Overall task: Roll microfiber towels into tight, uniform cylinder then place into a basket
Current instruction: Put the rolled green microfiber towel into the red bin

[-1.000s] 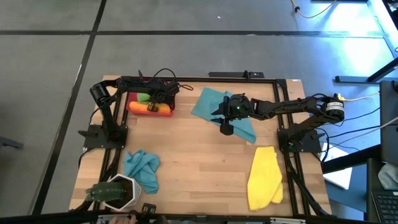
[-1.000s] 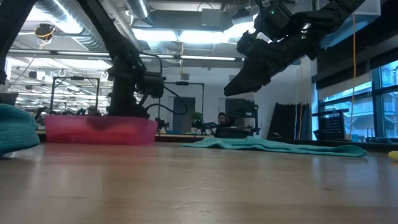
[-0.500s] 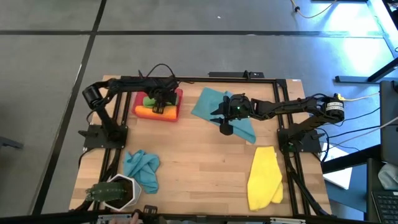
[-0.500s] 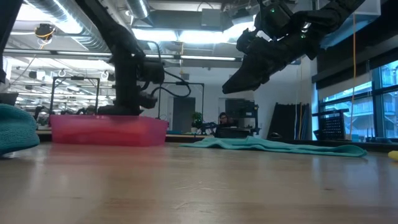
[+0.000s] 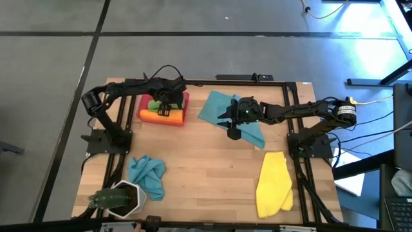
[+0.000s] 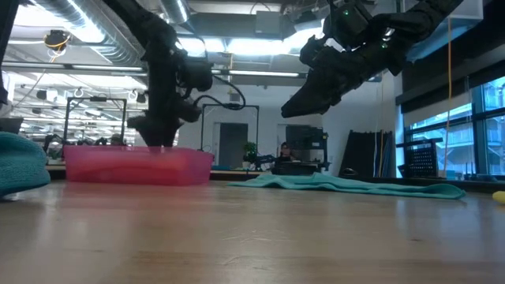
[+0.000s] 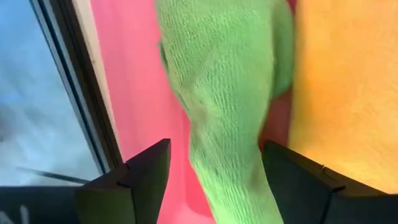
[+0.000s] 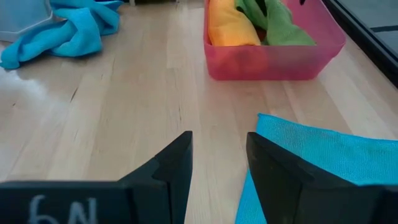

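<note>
The red basket (image 5: 185, 108) stands at the table's far left and holds a rolled orange towel (image 5: 156, 116) and a green towel (image 5: 153, 103). My left gripper (image 7: 214, 186) hangs open just over the basket. Its fingers stand on either side of the green towel (image 7: 230, 93), with the orange towel (image 7: 345, 81) beside them. My right gripper (image 5: 234, 133) hovers open above a teal towel (image 5: 215, 106) that is spread flat on the table. Nothing lies between its fingers (image 8: 168, 168).
A crumpled teal towel (image 5: 147, 175) lies near the front left beside a white hexagonal pot with a plant (image 5: 119, 200). A yellow towel (image 5: 273, 183) lies at the front right. Bare wood lies in the middle of the table (image 5: 206, 174).
My left gripper has opened over the basket and risen a little. The basket has slid slightly toward the table's right edge. The green towel lies in the basket.
</note>
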Tool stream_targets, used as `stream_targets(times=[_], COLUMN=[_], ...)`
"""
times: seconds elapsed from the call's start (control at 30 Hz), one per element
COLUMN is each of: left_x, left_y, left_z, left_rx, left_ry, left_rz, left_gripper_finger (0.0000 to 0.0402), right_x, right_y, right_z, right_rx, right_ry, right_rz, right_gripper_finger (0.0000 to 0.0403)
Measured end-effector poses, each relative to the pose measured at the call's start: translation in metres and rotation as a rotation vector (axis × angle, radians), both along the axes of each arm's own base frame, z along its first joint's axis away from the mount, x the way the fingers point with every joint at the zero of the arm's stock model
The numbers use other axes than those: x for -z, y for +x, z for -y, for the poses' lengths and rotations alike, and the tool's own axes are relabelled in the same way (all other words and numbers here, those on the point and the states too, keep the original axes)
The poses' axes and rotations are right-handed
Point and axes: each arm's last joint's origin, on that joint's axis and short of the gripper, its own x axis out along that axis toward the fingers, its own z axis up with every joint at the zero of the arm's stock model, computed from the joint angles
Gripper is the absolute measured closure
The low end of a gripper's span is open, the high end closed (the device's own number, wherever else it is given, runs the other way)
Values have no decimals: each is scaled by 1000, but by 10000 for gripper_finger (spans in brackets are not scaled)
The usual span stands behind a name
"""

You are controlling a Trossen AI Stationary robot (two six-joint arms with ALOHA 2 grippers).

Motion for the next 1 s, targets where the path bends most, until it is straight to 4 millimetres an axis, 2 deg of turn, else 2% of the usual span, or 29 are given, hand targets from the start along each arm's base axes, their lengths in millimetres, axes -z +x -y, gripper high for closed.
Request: stream_targets(times=[0.1, 0.27, 0.47, 0.6, 0.77, 1.0], left_x=[-13, -34, -48, -42, -30, -9], left_y=[0, -12, -18, -13, -12, -22], left_z=[6, 27, 49, 55, 49, 42], left_rx=[-39, -125, -249, -247, -329, -427], left_ry=[-10, -94, -256, -270, -287, -294], left_rz=[3, 24, 130, 113, 68, 21], left_gripper_finger=[160, 173, 231, 294, 382, 400], right_x=[0, 1, 1, 1, 1, 1], right_y=[0, 0, 0, 0, 0, 0], right_z=[0, 0, 0, 0, 0, 0], right_rx=[0, -4, -13, -14, -15, -16], right_ry=[0, -6, -22, -24, -24, -26], right_rz=[-2, -7, -8, -8, -8, -9], right_gripper_finger=[250, 250, 250, 250, 250, 250])
